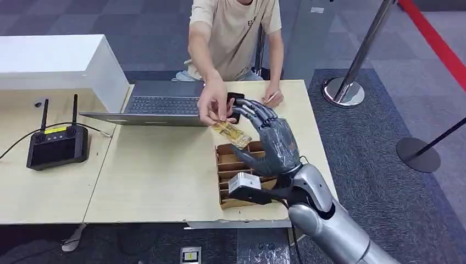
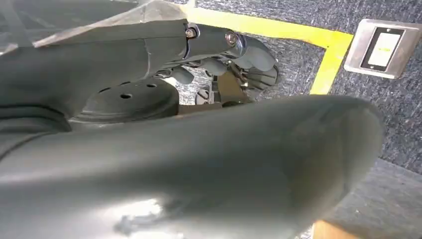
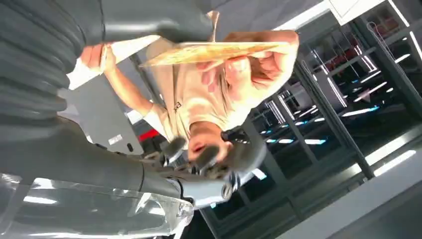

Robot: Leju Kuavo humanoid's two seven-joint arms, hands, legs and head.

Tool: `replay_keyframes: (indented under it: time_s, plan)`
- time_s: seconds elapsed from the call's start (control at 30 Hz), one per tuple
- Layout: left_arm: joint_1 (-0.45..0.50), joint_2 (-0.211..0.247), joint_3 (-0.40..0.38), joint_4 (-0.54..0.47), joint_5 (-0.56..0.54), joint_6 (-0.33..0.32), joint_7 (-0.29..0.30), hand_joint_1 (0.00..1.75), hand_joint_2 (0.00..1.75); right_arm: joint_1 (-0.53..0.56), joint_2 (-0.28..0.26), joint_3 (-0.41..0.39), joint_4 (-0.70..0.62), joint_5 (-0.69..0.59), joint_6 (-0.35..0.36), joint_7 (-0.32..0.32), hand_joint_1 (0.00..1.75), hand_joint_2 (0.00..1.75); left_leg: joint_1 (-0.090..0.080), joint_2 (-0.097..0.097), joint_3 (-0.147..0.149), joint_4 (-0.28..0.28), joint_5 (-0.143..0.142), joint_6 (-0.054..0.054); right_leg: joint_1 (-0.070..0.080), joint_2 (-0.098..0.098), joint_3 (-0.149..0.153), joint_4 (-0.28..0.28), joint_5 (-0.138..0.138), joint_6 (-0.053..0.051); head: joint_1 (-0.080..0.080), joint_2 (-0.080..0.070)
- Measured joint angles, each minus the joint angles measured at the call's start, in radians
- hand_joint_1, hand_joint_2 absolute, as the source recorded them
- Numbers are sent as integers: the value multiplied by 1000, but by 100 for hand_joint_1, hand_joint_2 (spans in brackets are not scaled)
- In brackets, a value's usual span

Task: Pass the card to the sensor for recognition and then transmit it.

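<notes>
A yellowish patterned card [image 1: 231,133] hangs over the table, pinched at its far end by a person's hand [image 1: 213,107]. My right hand [image 1: 269,144] is raised just right of it above the cardboard box, fingers spread toward the person. In the right wrist view the card [image 3: 214,50] lies beside my thumb [image 3: 149,20], while my fingers [image 3: 199,159] stay well apart from it; the person's fingers [image 3: 268,57] hold its other end. A small black sensor [image 1: 236,98] sits behind the card, next to the laptop. My left hand [image 2: 224,59] hangs over the floor, holding nothing.
A slotted cardboard box [image 1: 231,165] stands under my right hand. An open laptop [image 1: 159,104] and a black remote controller with antennas [image 1: 57,144] lie to the left. The person sits at the table's [image 1: 154,176] far edge. Stanchion posts [image 1: 346,88] stand to the right.
</notes>
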Motion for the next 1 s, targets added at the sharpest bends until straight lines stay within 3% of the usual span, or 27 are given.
replay_keyframes:
  time_s: [0.7, 0.77, 1.0]
  plan:
    - [0, 0, -3, 2, -8, 0, -6, 0, 0, 2, 0, 19, 37, -22, -13, -5, 175, 175, 0, 0, 0, 0, 0, 0, 0, 0, 0, 0, 0, 0, 0, 0]
    - [0, 0, -4, 2, -7, 0, -6, 0, 0, 5, 0, 18, 41, -63, -21, -21, 175, 175, 0, 0, 0, 0, 0, 0, 0, 0, 0, 0, 0, 0, 0, 0]
    - [0, 0, -7, 2, -5, 2, -6, 0, 0, 34, -8, -27, 82, -381, -53, -125, 175, 175, 0, 0, -1, 0, 0, 0, 0, 0, -1, 0, 0, 0, 0, 0]
